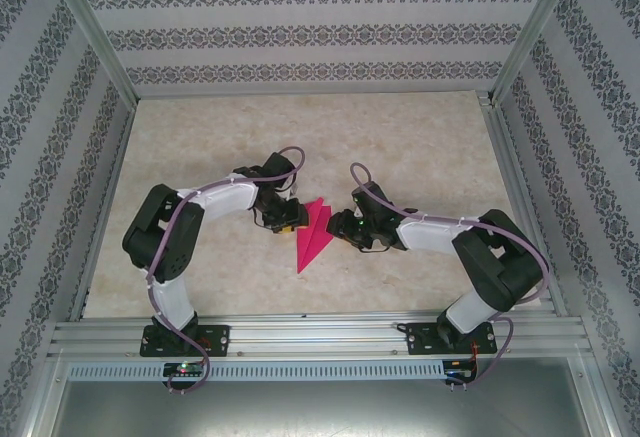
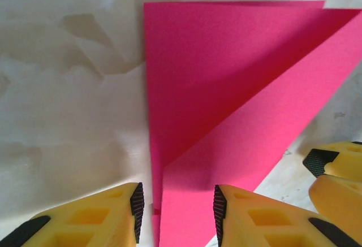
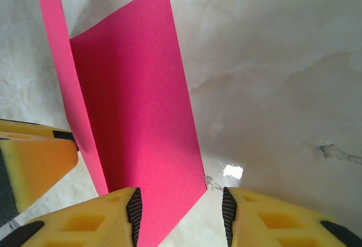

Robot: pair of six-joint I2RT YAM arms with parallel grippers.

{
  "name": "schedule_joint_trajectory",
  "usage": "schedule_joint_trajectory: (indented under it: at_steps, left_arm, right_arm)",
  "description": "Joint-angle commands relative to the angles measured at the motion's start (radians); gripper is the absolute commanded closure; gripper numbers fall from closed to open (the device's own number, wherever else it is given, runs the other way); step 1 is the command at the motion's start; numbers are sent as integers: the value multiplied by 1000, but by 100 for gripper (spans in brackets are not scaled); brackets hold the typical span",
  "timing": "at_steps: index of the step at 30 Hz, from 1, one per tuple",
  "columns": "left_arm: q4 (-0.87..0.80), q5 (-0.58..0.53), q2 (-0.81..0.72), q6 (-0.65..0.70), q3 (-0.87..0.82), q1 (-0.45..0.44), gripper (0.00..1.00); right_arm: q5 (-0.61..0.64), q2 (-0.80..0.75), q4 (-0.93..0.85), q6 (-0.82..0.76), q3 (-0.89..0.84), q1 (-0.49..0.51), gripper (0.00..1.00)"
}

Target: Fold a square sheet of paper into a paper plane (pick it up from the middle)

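The magenta-pink sheet of paper (image 1: 312, 235) lies folded on the table as a narrow pointed paper plane shape, its tip toward the near edge. My left gripper (image 1: 287, 220) is at its left side and my right gripper (image 1: 342, 228) at its right side. In the left wrist view the folded paper (image 2: 226, 89) runs between the spread fingers of the left gripper (image 2: 176, 210), which is open. The right wrist view has one flap of the paper (image 3: 136, 100) standing up from a crease, with the right gripper (image 3: 181, 213) open over its near corner.
The pale marbled table (image 1: 200, 157) is walled in by patterned panels, with a metal rail (image 1: 320, 335) along the near edge. The other arm's yellow fingers (image 2: 336, 170) show at the right of the left wrist view, and yellow fingers (image 3: 34, 162) show at the left of the right wrist view.
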Motion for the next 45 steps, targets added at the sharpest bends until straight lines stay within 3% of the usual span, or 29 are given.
schedule_joint_trajectory:
  at_steps: [1,34,40,45]
  left_arm:
    - [-32,24,19,30,21,7,59]
    - [-24,70,74,38,17,2,66]
    - [-34,66,77,42,24,1,67]
    - [-34,62,74,43,15,2,67]
  right_arm:
    - [-26,30,47,23,24,15,56]
    - [-55,99,177,102,29,30,66]
    - [-18,76,142,92,22,28,65]
    - [82,-29,-75,11,61,35,63]
